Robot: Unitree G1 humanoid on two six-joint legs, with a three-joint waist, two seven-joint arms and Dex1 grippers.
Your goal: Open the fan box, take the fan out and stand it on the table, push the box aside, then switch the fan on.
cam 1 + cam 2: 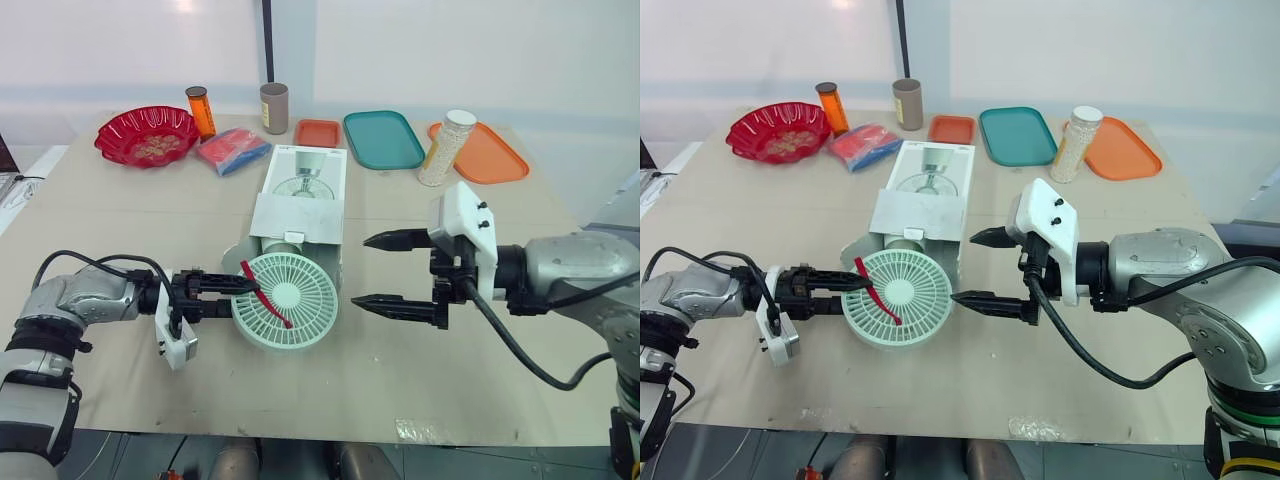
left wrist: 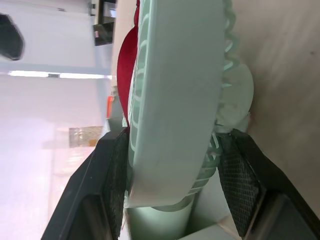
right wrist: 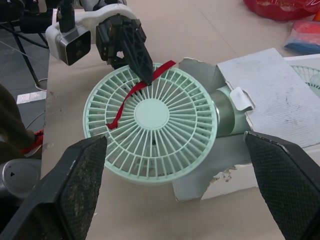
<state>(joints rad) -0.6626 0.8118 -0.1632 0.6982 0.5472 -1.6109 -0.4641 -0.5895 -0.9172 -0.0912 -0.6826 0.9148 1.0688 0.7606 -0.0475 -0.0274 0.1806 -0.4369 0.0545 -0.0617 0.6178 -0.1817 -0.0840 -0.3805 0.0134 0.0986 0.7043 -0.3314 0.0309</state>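
Left wrist view: fan (image 2: 175, 90) in hand (image 2: 177, 142)

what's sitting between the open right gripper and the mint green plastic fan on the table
Nothing visible. The right gripper hangs open beside the mint green plastic fan, with bare tan table between them. The left gripper clamps the fan's opposite rim, and its base lies inside the white cardboard box.

Both arms reach inward, jaws pointing at each other.
The left arm (image 1: 85, 300) has its jaws pinched close; the right arm (image 1: 570, 268) has its jaws gaping wide, one above the other.
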